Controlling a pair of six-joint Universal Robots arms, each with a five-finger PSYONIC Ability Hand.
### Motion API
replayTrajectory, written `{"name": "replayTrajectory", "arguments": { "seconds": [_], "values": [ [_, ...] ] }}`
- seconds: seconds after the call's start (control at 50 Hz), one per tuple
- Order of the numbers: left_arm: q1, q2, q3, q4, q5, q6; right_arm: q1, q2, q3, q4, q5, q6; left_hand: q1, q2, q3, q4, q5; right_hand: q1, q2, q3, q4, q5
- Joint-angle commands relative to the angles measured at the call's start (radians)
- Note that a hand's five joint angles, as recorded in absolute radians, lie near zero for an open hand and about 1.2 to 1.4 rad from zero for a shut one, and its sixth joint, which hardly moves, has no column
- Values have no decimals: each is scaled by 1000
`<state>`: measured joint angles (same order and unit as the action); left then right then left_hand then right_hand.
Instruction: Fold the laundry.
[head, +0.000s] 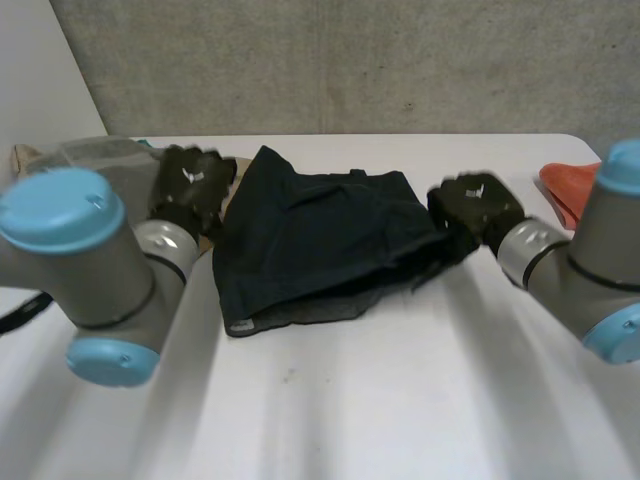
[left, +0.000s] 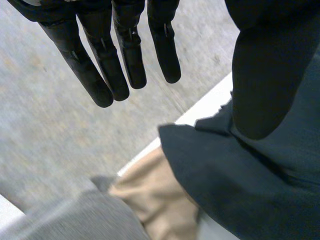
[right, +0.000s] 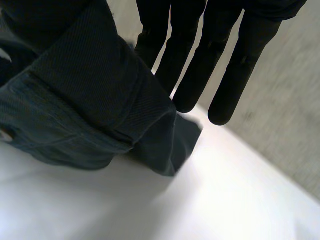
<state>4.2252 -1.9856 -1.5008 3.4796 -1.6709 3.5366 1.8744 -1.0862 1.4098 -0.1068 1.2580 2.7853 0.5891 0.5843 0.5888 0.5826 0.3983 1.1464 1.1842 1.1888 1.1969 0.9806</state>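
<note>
One garment (head: 320, 235), between left hand (head: 192, 185), right hand (head: 478, 205)

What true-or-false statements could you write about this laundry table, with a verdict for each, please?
1. The dark garment lies on the white table between the left hand and the right hand. True.
2. The left hand's fingers are curled into a fist. False: they are straight and apart.
3. An orange item lies near the table's right edge. True.
4. A tan cloth lies on top of the dark garment. False: it lies beside the garment's edge, near the left hand.
</note>
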Motion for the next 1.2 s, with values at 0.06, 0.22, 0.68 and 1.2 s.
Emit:
{"name": "replayTrajectory", "arguments": {
  "seconds": [0.06,0.22,0.68,1.2],
  "values": [
    [104,34,200,-102,226,41,57,-144,-81,102,-25,53,-205,-200,-205,-199,-189,250,212,207,199,241],
    [121,-215,653,-387,332,42,101,-239,-149,165,-147,46,-415,-410,-414,-408,-398,250,212,207,199,241],
    [-142,-647,1125,-858,637,119,115,-310,-248,101,-338,358,-190,-185,-189,-183,-173,250,212,207,199,241],
    [-37,-136,785,-456,-45,-53,-41,175,-875,263,-22,393,807,812,808,814,823,250,212,207,199,241]
  ]
}}
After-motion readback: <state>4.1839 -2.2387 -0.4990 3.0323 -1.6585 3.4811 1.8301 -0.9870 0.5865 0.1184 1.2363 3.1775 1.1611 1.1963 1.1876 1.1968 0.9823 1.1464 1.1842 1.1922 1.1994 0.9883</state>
